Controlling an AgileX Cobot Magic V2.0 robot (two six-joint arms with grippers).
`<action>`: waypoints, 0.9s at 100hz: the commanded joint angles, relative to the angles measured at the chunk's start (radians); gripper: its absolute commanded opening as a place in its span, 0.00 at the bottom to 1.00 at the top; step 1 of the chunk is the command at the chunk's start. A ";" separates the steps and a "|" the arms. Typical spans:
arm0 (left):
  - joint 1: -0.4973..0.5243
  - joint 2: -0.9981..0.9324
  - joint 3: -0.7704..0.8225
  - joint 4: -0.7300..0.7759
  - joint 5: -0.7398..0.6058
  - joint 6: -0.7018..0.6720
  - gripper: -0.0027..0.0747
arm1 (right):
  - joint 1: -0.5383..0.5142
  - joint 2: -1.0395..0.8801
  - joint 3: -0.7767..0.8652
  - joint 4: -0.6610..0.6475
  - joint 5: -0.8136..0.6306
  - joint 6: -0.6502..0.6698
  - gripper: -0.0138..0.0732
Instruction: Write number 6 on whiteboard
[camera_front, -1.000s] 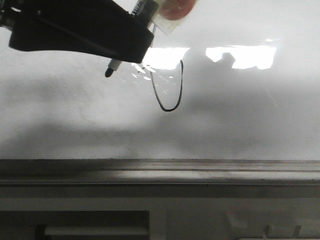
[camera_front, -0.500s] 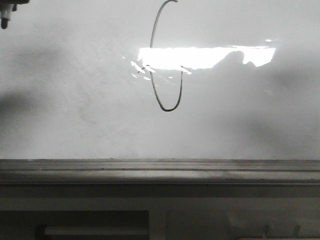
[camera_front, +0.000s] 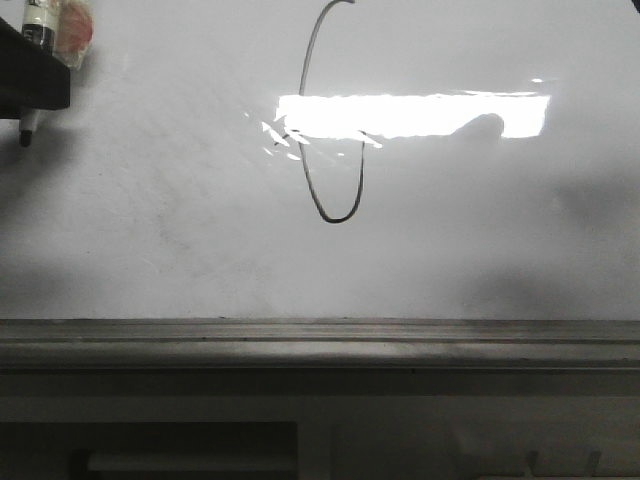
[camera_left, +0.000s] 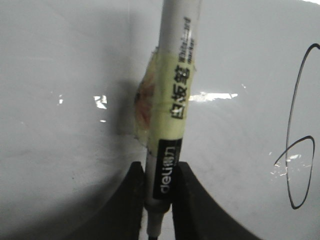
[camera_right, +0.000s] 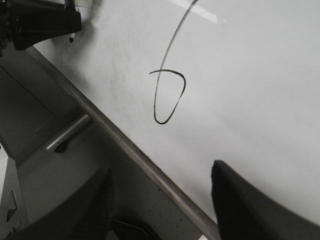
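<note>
Bright rectangular glare; grey cabinet below.

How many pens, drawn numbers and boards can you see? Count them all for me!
Marker pens: 1, the marker in the left gripper
Drawn numbers: 1, the number 6
Boards: 1, the whiteboard
Total: 3

Whiteboard: glossy pale grey-white, faint smudges, bright white glare band; frame dark grey, grooved. 6: thin dark line. Marker: white barrel, black print, black label band with white lettering, pale yellow tape wrap with reddish patch beside it. Left pincer black. Right pincer black, one finger textured.
</note>
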 joint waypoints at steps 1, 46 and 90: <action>-0.004 -0.005 -0.038 0.014 -0.024 -0.007 0.01 | -0.009 -0.010 -0.023 0.043 -0.051 -0.007 0.60; -0.004 0.039 -0.039 0.024 -0.056 -0.007 0.01 | -0.009 -0.010 -0.023 0.043 -0.054 -0.007 0.60; -0.004 0.041 -0.039 0.025 -0.065 -0.007 0.01 | -0.009 -0.010 -0.023 0.043 -0.052 -0.007 0.60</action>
